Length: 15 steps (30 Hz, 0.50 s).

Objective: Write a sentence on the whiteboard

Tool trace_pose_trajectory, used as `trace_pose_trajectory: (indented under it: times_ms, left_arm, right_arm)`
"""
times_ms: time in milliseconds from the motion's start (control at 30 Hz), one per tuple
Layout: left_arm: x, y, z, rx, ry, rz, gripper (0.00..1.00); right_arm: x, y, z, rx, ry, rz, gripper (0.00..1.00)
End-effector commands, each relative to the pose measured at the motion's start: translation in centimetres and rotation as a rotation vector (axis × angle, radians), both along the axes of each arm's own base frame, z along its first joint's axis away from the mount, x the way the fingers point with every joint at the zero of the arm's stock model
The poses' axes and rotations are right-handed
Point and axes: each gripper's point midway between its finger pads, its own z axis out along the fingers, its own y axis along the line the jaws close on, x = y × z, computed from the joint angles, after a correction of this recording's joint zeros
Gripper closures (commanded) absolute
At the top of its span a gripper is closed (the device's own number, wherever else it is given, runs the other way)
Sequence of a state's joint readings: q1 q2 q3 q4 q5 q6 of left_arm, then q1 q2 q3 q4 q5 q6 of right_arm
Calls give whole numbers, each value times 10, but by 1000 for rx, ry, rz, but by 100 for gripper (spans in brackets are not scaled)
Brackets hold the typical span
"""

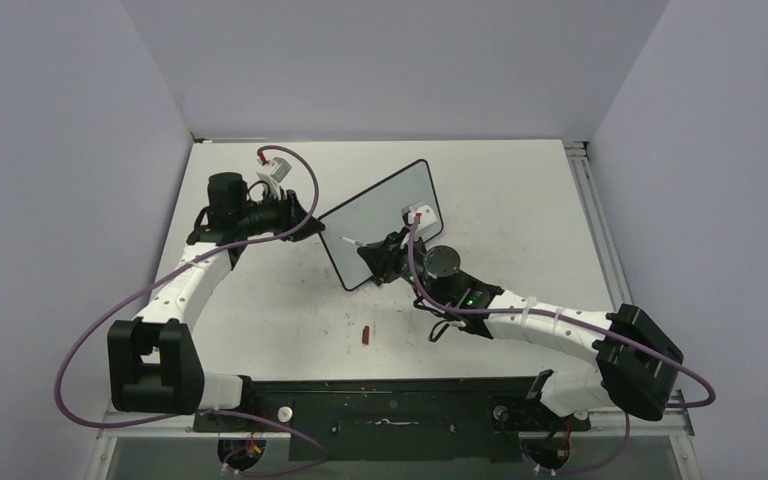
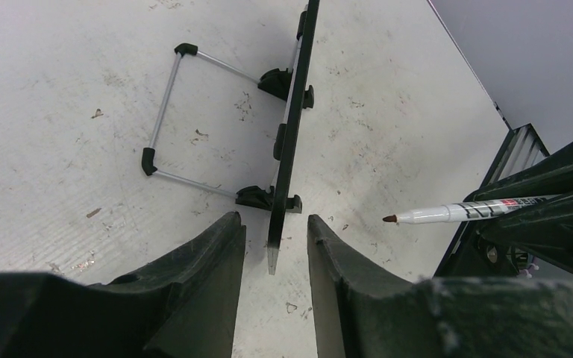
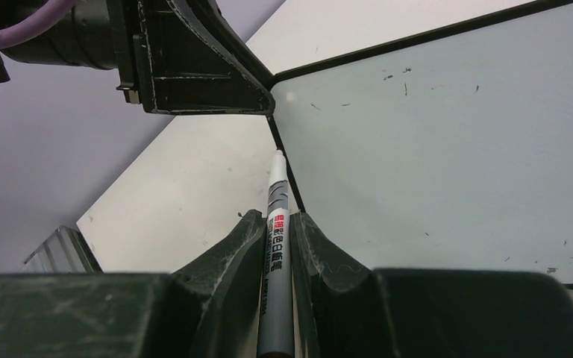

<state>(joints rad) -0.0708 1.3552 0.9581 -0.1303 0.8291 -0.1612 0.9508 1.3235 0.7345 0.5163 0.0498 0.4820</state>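
1. A white desk (image 1: 260,300) is carrying everything; its top is showing grey smudges and small dark specks. Pale lavender-grey walls (image 1: 390,60) are closing it in on three sides, and a metal rail (image 1: 590,200) is running along its right edge.
2. A small red piece (image 1: 365,334) is lying on the desk near the arm bases.
3. The whiteboard (image 1: 385,215) is standing around the middle of the desk, propped by a wire stand (image 2: 166,104) behind it and leaning back slightly.
4. In the top view its long axis is running diagonally from near-left to far-right, with its glossy face turning toward the right arm.
5. The left claw (image 2: 274,218) is straddling the board's left short edge. Its fingers are standing apart on either side of the frame, with slim gaps showing.
6. The right claw (image 3: 276,218) is clenching a marker (image 3: 277,246) by its barrel.
7. The marker is lying in line with the right claw's fingers, its uncapped dark tip pointing at the face near the left edge. In the left wrist view a gap is showing between tip and board.
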Motion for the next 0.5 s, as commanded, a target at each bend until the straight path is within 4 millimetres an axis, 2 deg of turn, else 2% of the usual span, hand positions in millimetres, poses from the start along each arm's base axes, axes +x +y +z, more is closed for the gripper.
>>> trace_pose_trajectory:
  times_ms: [0,467]
  left_arm:
    - [10,-4,18,-12,-66,-13,67]
    - [12,-3,17,5,-73,-12,100]
  right_arm:
    - [9,14,45,103,-98,2,95]
    - [28,30,32,78,-108,-22,95]
